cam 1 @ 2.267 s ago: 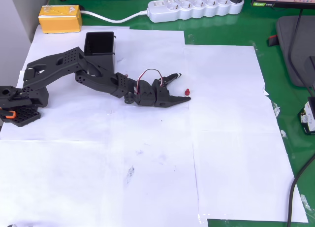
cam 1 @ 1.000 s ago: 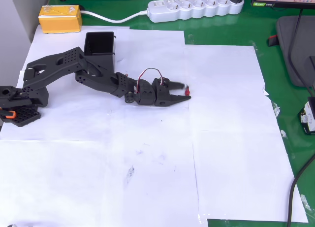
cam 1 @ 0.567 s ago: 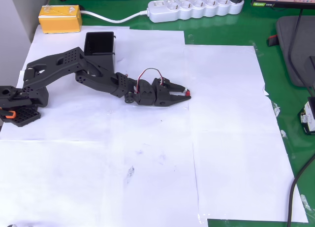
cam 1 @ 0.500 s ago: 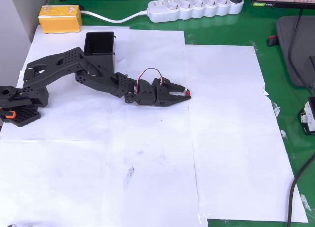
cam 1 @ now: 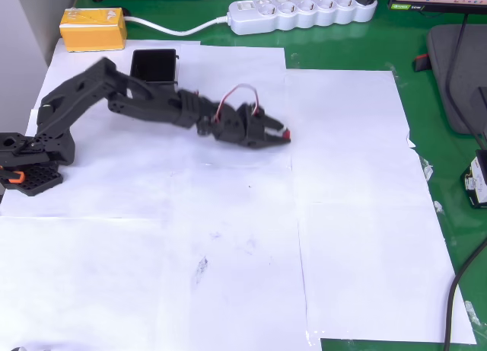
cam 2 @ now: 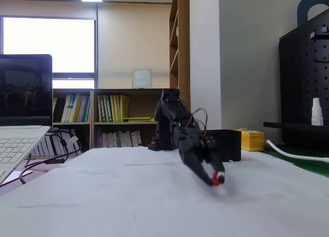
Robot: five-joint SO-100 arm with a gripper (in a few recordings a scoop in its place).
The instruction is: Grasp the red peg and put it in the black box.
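The claw [cam 1: 280,135] has closed on the red peg [cam 2: 215,181] and lifted it off the bench [cam 1: 228,237], so next comes carrying it to the black box [cam 1: 154,65], well behind.

Arm [cam 1: 144,107] and gripper [cam 1: 280,135] are motion-blurred overhead. The red peg [cam 2: 215,181] is largely covered by the fingertips. The arm hides the black box's [cam 2: 230,144] left part in the fixed view.
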